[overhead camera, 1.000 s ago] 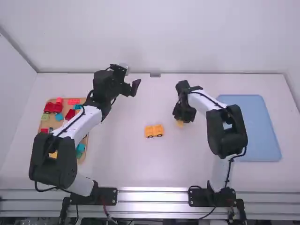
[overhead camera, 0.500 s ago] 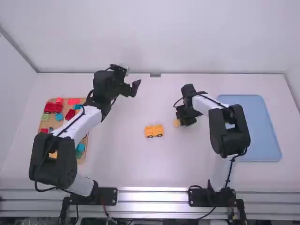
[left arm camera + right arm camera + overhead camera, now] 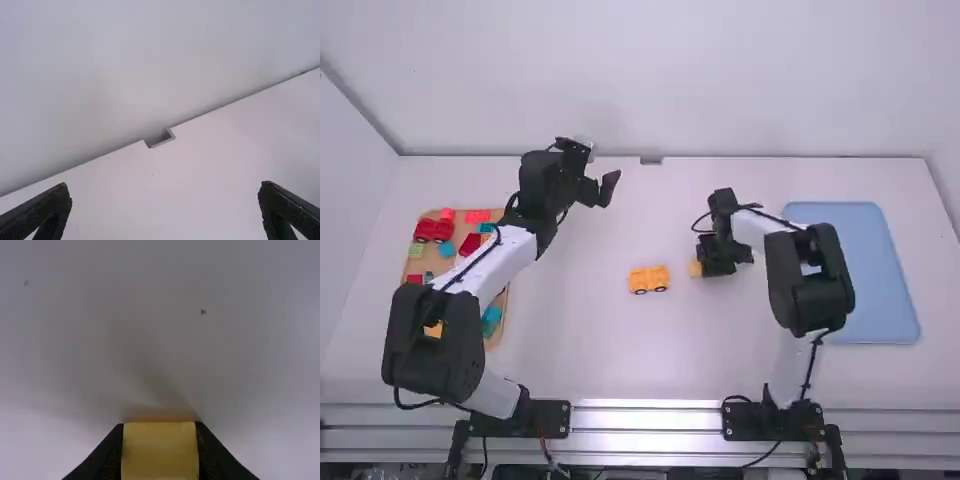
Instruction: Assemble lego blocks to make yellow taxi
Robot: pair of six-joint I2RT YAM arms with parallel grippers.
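In the high view my left gripper (image 3: 596, 189) stands open over the back left of the table; in the left wrist view the left gripper (image 3: 165, 207) has its fingers wide apart with nothing between them. My right gripper (image 3: 706, 262) is low over the table, right of the middle. A yellow block (image 3: 695, 269) pokes out at its left side. The right wrist view shows the right gripper (image 3: 160, 450) shut on the yellow block (image 3: 160, 452), a finger pressed on each side. An orange-yellow wheeled car piece (image 3: 649, 280) sits on the table left of that block.
A wooden tray (image 3: 498, 333) of red, blue, green and yellow blocks lies at the left, partly under the left arm. A blue tray (image 3: 870, 270) lies at the right, beside the right arm. The back wall edge runs behind the table.
My right gripper has come down a little and turned, the yellow block moving slightly left and now showing beside it. The left arm and the wheeled piece have stayed put.
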